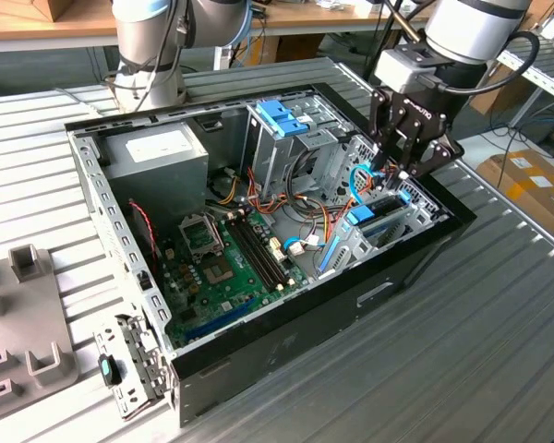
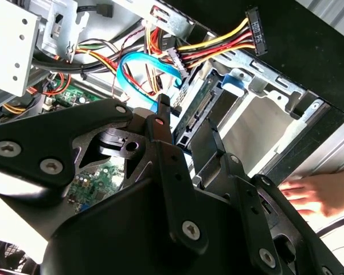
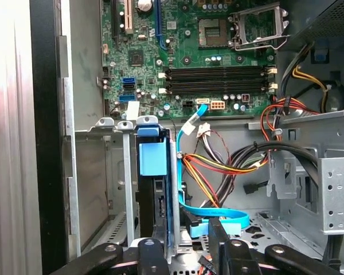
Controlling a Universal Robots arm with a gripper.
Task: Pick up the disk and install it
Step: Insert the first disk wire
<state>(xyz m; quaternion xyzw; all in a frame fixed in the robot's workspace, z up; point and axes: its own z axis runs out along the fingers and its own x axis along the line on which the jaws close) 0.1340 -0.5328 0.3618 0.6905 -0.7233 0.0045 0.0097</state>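
The disk (image 1: pixel 374 220) stands on edge in the drive bay at the end of the open computer case (image 1: pixel 286 323) toward the exterior view's right. In the first wrist view its light-blue rail (image 3: pixel 152 157) and dark edge sit between the bay's metal walls. The second wrist view shows the disk's (image 2: pixel 199 106) connector end, with a blue cable (image 2: pixel 143 74) and a bundle of power wires beside it. My black gripper (image 1: pixel 392 175) hangs just above the bay. Its fingers (image 2: pixel 162 112) are apart with nothing clamped between them, the disk just beyond their tips.
Inside the case are the motherboard (image 1: pixel 222 258), a grey power supply box (image 1: pixel 157 157) and a drive cage with a blue latch (image 1: pixel 282 115). A person's hand (image 2: pixel 315 192) rests by the case's outer wall. A loose bracket (image 1: pixel 134 365) and a grey fixture (image 1: pixel 18 305) lie on the table.
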